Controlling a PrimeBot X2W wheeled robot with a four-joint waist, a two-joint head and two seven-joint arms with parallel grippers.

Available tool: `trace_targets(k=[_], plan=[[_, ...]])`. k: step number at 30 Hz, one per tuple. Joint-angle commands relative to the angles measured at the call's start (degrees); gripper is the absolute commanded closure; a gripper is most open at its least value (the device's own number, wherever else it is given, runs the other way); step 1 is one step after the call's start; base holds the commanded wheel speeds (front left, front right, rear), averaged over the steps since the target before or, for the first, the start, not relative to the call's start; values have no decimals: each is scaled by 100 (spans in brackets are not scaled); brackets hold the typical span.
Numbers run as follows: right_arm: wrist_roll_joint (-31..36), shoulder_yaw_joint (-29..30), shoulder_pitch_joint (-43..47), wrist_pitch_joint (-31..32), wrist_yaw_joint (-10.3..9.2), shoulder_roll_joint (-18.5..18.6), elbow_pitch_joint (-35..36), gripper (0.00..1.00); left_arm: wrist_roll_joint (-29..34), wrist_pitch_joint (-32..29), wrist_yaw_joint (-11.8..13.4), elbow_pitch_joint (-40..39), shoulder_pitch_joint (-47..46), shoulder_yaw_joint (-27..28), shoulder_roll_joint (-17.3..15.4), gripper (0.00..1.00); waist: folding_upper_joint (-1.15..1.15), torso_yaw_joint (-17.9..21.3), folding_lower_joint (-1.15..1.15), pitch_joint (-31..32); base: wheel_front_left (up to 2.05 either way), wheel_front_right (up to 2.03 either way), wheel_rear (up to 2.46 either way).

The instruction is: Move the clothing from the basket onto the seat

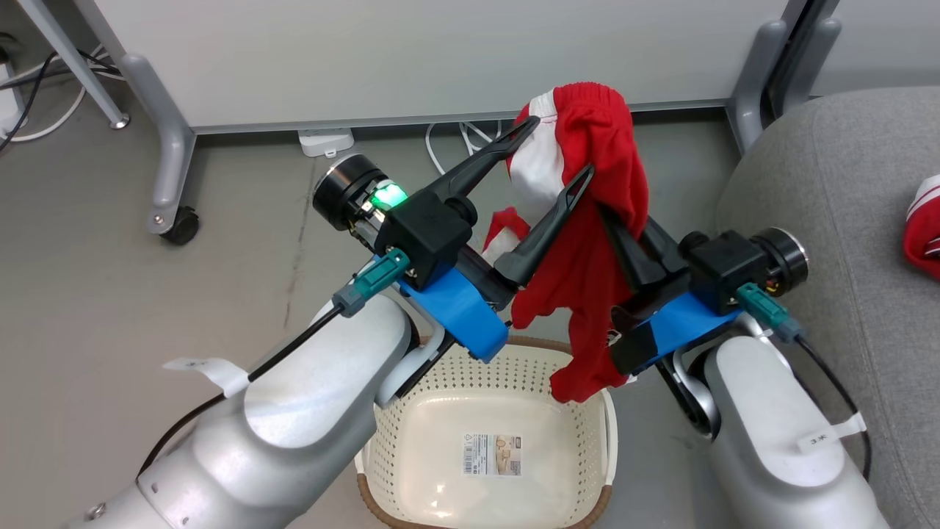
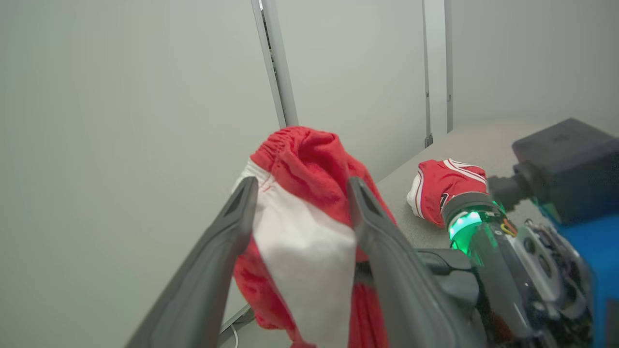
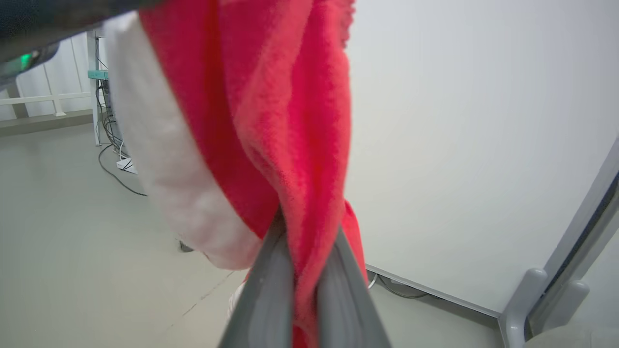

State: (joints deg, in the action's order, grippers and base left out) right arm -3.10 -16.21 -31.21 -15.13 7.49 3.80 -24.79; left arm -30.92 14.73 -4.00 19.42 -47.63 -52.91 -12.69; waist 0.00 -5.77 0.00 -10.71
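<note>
shorts [image 1: 587,220] hang over the basket [image 1: 587,411], pinched by the right gripper [image 3: 309,241] while the left gripper [image 1: 559,147] stands spread around them, likely so the one nearer the seat [image 1: 830,191] can carry them there.

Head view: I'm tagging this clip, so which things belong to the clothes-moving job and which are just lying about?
Job: red elastic-waist shorts with a white panel, pinched by the shut right gripper; open left gripper; red stripe-trimmed jersey on the grey fabric seat; cream perforated plastic basket.
Lying about: white power adapter; white cable; black castor wheel.
</note>
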Motion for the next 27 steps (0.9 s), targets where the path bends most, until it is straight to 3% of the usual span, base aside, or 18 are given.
trace_targets(k=[1, 11, 27], plan=[[10, 122, 61, -4, 2, 41, 61, 100, 22, 20, 27, -11, 70, -9, -41, 0, 0, 2, 0, -34, 0, 0, 0], [129, 893, 187, -4, 2, 148, 381, 100, 73, 38, 86, -109, 241, -7, -177, 0, 0, 230, 0, -288, 0, 0, 0], [230, 1730, 644, -4, 2, 36, 1127, 100, 283, 50, 97, -343, 462, -13, -425, 0, 0, 1128, 0, -718, 0, 0, 0]])
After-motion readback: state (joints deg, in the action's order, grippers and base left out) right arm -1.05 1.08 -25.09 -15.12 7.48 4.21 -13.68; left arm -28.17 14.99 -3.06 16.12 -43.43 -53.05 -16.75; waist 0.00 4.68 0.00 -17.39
